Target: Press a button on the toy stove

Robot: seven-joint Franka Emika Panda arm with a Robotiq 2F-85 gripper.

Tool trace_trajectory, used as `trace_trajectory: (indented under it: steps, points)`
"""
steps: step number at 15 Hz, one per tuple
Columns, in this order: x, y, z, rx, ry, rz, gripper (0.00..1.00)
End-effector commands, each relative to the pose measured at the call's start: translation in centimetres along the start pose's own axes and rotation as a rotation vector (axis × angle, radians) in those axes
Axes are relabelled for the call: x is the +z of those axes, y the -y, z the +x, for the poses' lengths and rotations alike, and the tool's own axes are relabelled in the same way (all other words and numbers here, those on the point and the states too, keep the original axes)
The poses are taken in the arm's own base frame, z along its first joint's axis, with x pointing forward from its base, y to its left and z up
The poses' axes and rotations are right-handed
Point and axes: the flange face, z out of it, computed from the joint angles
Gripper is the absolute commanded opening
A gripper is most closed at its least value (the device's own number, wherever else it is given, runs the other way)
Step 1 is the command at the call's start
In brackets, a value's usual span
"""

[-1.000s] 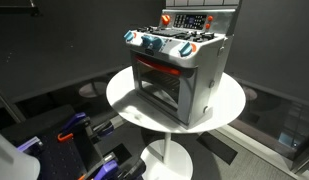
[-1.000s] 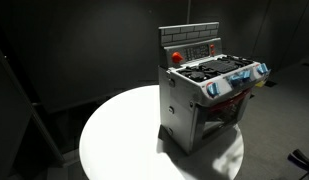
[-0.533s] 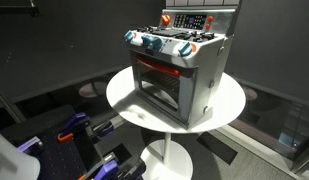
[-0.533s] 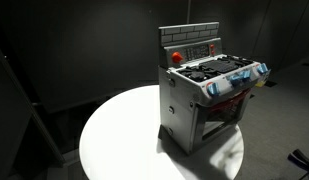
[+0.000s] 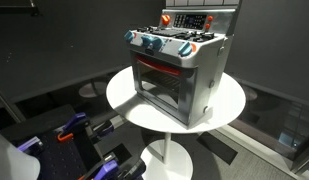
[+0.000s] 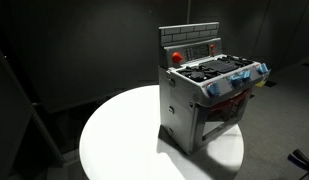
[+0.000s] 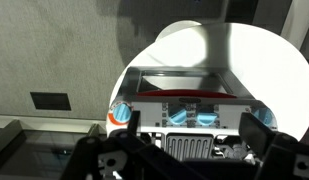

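Toy stove [image 6: 209,95] upright on round white table [image 6: 114,135]; red button [image 6: 176,57] on rear panel [image 6: 189,38]; gripper [image 7: 179,152] fingers apart, holding nothing, stove seen between them in wrist view

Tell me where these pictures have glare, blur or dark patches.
Wrist view: the white round table is washed out by glare, and the gripper is dark and soft. Both exterior views: the toy stove is clearly lit against a dim room.

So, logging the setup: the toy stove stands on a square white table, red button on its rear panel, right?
No: the white table is round, not square, as both exterior views show. The toy stove does stand on it, red button on its rear panel.
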Motion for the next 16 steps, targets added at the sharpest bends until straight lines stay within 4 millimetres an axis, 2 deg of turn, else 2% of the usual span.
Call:
trace_trajectory:
  steps: [1, 7, 16]
  points:
    - [-0.3, -0.9, 3.5, 0.045, -0.028, -0.017, 1.00]
    - [1.7, -2.4, 8.5, 0.124, -0.062, -0.036, 1.00]
    - [5.5, -5.7, 15.9, 0.281, 0.002, -0.061, 1.00]
